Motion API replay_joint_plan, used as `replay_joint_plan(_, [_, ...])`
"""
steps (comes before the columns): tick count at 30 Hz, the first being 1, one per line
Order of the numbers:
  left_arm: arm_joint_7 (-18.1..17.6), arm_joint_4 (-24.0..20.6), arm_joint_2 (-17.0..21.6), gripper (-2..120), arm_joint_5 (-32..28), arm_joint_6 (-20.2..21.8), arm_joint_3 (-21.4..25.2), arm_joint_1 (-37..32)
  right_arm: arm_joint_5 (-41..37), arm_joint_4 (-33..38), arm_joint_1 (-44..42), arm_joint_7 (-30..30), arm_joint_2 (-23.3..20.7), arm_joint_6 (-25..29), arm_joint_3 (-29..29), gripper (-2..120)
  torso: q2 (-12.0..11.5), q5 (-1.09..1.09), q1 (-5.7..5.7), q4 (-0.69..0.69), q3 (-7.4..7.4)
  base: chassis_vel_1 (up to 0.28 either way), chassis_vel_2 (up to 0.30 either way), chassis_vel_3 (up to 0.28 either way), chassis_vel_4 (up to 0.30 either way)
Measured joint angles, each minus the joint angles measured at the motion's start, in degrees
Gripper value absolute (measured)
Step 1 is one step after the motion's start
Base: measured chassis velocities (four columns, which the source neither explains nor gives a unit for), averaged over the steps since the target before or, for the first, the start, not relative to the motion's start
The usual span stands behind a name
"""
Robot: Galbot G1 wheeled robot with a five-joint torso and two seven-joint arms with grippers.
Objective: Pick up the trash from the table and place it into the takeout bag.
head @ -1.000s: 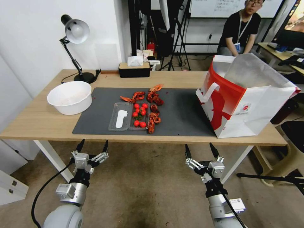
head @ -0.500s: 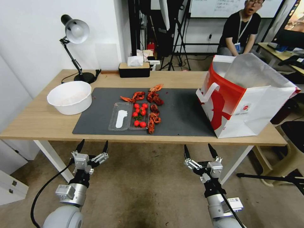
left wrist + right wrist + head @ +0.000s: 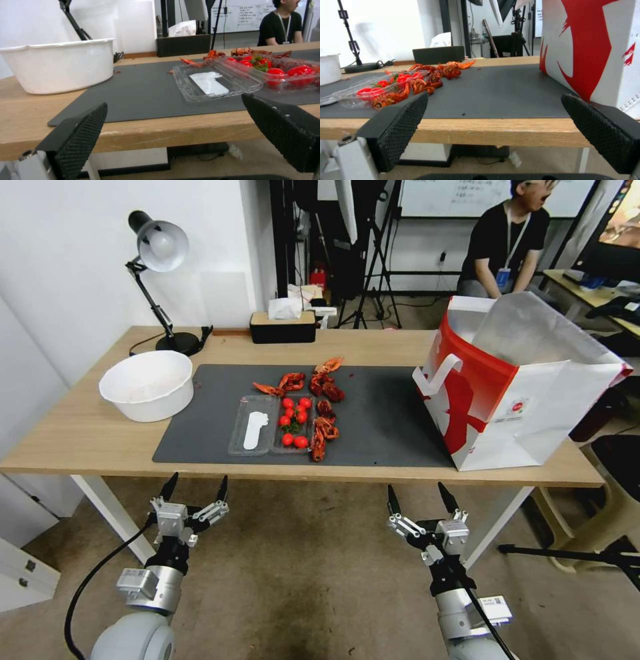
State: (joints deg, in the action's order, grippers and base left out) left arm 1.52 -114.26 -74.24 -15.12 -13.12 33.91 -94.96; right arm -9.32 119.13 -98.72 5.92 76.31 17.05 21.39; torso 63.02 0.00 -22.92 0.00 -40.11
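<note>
Both grippers parked below the table's (image 3: 87,437) near edge, fingers spread, holding nothing.

Left gripper (image 3: 193,489) and right gripper (image 3: 421,497) point tableward. The takeout bag (image 3: 527,393) stands on the table's right end, nearer the right arm; its small red logo is unreadable. Red crayfish shells still lie on the dark mat (image 3: 387,420); the clear tray (image 3: 270,425) remains.

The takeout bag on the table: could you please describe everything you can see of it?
The large boxy white paper takeout bag stands upright and open-topped at the right end of the long light-wood table. Its side panel is white with a red figure, and a white loop handle hangs outside. Its base partly rests on the dark grey rectangular mat. Neither hand touches it.
</note>
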Motion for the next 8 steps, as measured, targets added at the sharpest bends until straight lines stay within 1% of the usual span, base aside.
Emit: replay_joint_plan(8, [-0.01,-0.03,0.00,100,-0.01,0.03,-0.01,0.01,0.01,0.00,0.00,0.02,0.00,0.02,0.00,100,0.00,0.00,0.00,0.00,0.00,0.000,0.000,0.000,0.000])
